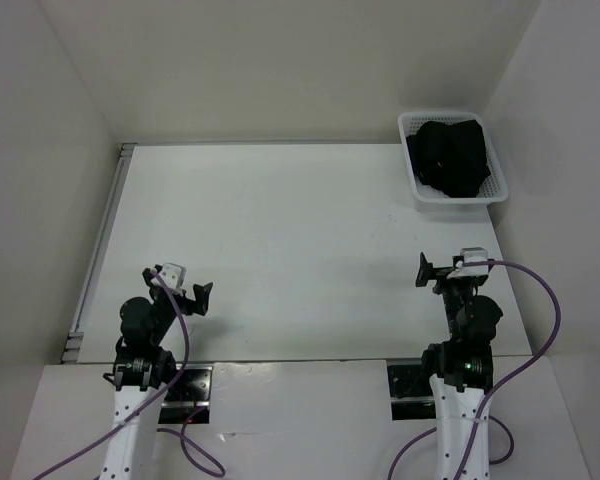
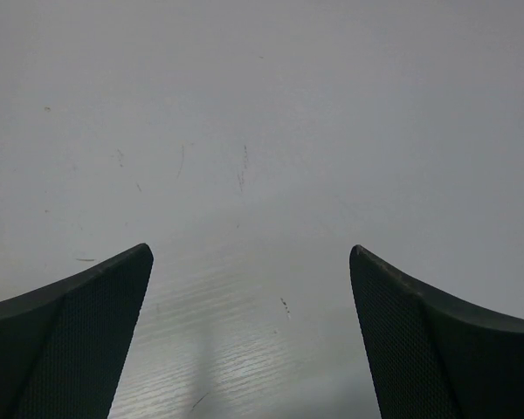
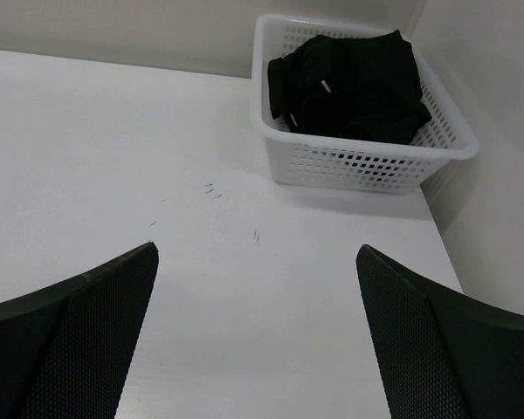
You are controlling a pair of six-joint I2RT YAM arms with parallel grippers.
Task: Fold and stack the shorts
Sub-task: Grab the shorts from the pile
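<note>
The black shorts (image 1: 448, 155) lie crumpled inside the white mesh basket (image 1: 456, 198) at the table's far right corner. They also show in the right wrist view (image 3: 349, 83), bunched in the basket (image 3: 367, 161). My left gripper (image 1: 198, 297) is open and empty over the near left of the table; its wrist view shows only bare table between its fingers (image 2: 251, 262). My right gripper (image 1: 427, 271) is open and empty near the front right, well short of the basket (image 3: 255, 262).
The white table (image 1: 280, 240) is boxed in by white walls at the back and both sides. A metal rail (image 1: 98, 250) runs along the table's left edge. The basket sits against the right wall.
</note>
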